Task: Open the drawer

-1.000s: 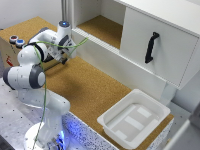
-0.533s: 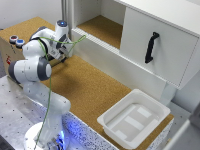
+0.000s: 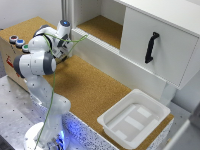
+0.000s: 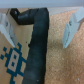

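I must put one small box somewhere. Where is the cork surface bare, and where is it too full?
Bare cork lies between the robot arm and the white tray, along the white cabinet. The open shelf also looks bare. It is crowded around the arm, beside the button box.

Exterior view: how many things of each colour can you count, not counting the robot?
White: 2, the cabinet door and the tray.
Black: 1, the handle.
Small round buttons on the box at the exterior view's left: 3.
Total: 6.
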{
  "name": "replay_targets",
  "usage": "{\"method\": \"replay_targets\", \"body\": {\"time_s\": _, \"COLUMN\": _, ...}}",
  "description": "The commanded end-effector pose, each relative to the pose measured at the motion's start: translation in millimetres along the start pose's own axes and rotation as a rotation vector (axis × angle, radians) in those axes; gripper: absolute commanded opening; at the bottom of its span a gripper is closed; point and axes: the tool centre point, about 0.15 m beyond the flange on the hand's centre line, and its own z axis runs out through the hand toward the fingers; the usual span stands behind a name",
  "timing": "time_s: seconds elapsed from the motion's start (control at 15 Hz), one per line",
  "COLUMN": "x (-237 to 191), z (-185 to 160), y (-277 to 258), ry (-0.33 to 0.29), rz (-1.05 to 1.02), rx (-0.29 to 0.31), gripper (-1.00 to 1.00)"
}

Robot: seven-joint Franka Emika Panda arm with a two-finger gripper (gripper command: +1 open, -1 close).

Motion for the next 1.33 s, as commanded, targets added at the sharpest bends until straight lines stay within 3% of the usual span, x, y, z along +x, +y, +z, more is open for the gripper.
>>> {"method": "replay_targets", "body": {"time_s": 0.0, "x": -13, "z": 36, "y": 17, "ry": 0.035, "rz": 0.059, "rx": 0.181, "gripper": 1.0}}
{"method": "replay_targets", "body": {"time_s": 0.27, "x": -15, "z": 41, "y": 10, "ry": 0.019, "rz": 0.037, "rx": 0.164, "gripper": 1.0}}
{"method": "replay_targets", "body": {"time_s": 0.47, "x": -7, "z": 41, "y": 0, "ry": 0.013, "rz": 0.016, "rx": 0.216, "gripper": 1.0}}
{"method": "replay_targets", "body": {"time_s": 0.53, "x": -5, "z": 42, "y": -4, "ry": 0.007, "rz": -0.004, "rx": 0.217, "gripper": -1.0}}
{"method": "replay_targets", "body": {"time_s": 0.87, "x": -3, "z": 47, "y": -7, "ry": -0.016, "rz": -0.016, "rx": 0.238, "gripper": -1.0}}
{"method": "replay_targets", "body": {"time_s": 1.27, "x": -8, "z": 37, "y": 4, "ry": 0.006, "rz": 0.014, "rx": 0.218, "gripper": -1.0}}
